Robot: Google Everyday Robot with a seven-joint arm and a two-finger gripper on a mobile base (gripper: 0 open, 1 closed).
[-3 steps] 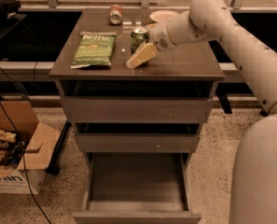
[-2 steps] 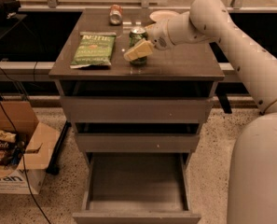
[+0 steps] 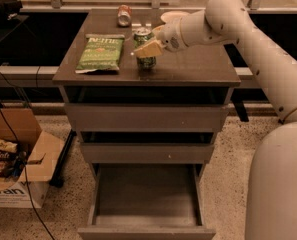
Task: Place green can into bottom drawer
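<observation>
The green can (image 3: 142,34) stands upright on the cabinet top (image 3: 198,69), just right of the middle. My gripper (image 3: 147,47) reaches in from the right and sits right at the can, its pale tip crossing in front of the can's body. The can rests on the top. The bottom drawer (image 3: 146,231) is pulled out at floor level, and its box interior holds nothing. The two shallower drawers above it are shut.
A flat green chip bag (image 3: 101,52) lies left of the can. A reddish-silver can (image 3: 124,15) lies at the back of the top. An open cardboard box (image 3: 13,159) with snack bags stands on the floor at left, beside cables. My arm spans the right side.
My gripper has moved left and a little up, from beside the green can's lower right to directly at it. The can has moved slightly left.
</observation>
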